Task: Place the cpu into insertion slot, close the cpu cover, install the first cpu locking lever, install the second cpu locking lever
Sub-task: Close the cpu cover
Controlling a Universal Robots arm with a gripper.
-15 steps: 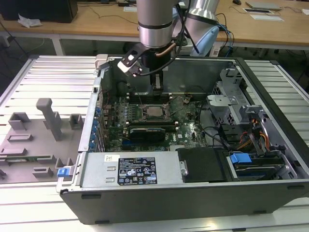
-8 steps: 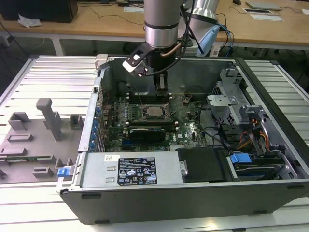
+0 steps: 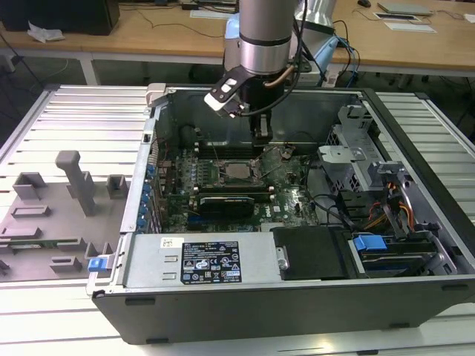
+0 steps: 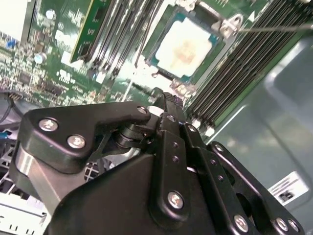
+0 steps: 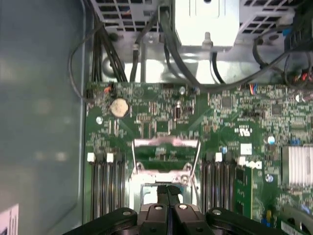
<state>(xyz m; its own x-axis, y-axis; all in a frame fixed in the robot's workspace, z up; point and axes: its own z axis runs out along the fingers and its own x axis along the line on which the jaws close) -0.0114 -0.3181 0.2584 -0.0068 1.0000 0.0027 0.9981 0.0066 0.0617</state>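
Arm (image 3: 263, 37): upright, reaching down into the case (image 3: 223, 297).
Gripper (image 5: 167, 190): low by the insertion slot (image 3: 224, 172), fingers pressed together, empty.
Cpu (image 4: 186, 46): flat in slot, silvery-beige top showing.

Light wooden desks (image 3: 148, 33) stand behind a ribbed metal worktable (image 3: 74, 111) bearing a grey moulded tray (image 3: 44, 222).

The cpu (image 4: 186, 46) has a dull silvery metal top; the end effector (image 5: 168, 190) is matt black.
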